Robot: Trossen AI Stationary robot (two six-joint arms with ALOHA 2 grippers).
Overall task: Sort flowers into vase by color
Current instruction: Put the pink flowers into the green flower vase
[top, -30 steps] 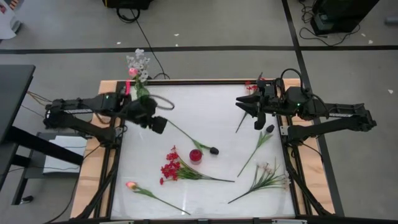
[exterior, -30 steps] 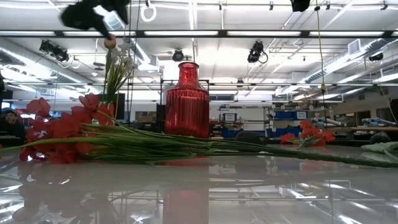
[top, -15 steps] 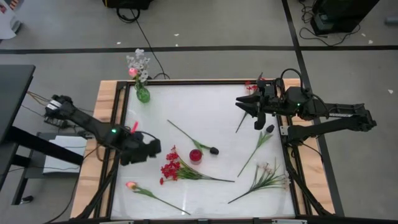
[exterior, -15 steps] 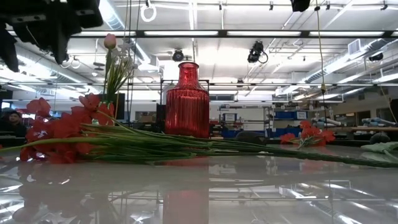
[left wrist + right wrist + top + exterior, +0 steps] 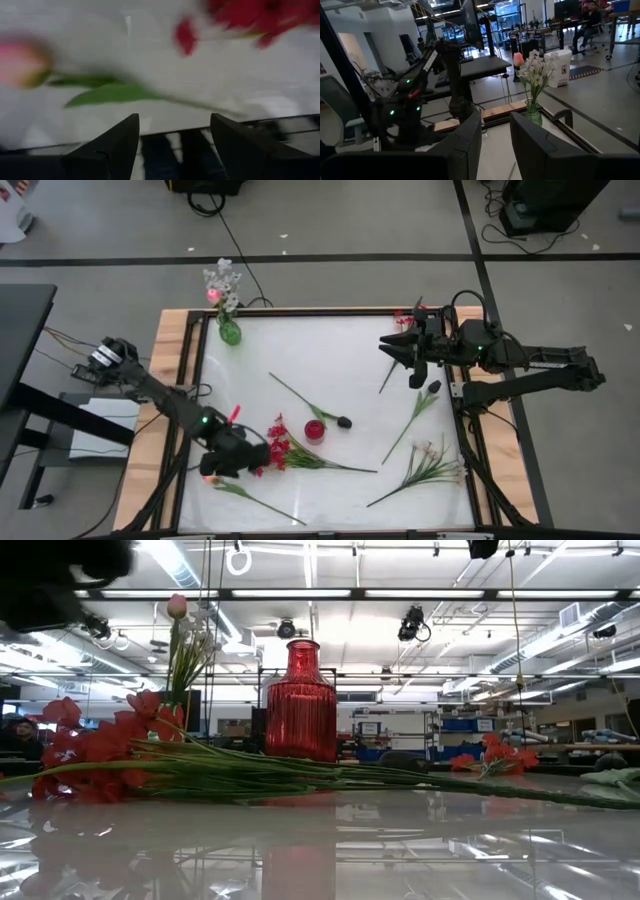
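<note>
My left gripper (image 5: pixel 224 464) (image 5: pixel 175 120) is open and hovers over the table's near-left part. It is just above a pink tulip (image 5: pixel 212 477) that lies flat, its bud (image 5: pixel 20 65) and green stem (image 5: pixel 110 92) blurred beyond the fingers. Red clustered flowers (image 5: pixel 275 450) lie beside it. A red vase (image 5: pixel 315 430) (image 5: pixel 301 700) stands mid-table. A green vase (image 5: pixel 229 332) at the far-left corner holds white blossoms and a pink bud (image 5: pixel 519 59). My right gripper (image 5: pixel 405 352) (image 5: pixel 495 135) waits open at the far right.
A dark-budded stem (image 5: pixel 310 405) lies beside the red vase, another (image 5: pixel 420 405) near the right arm. A pale spray (image 5: pixel 425 465) lies near-right and a red bloom (image 5: pixel 405 315) at the far-right edge. A wooden frame (image 5: pixel 170 380) borders the white table.
My left arm has swung from beside the green vase at the far-left corner toward the near edge. It has come down over the pink tulip lying near-left. The flowers on the table and the right arm have stayed put.
</note>
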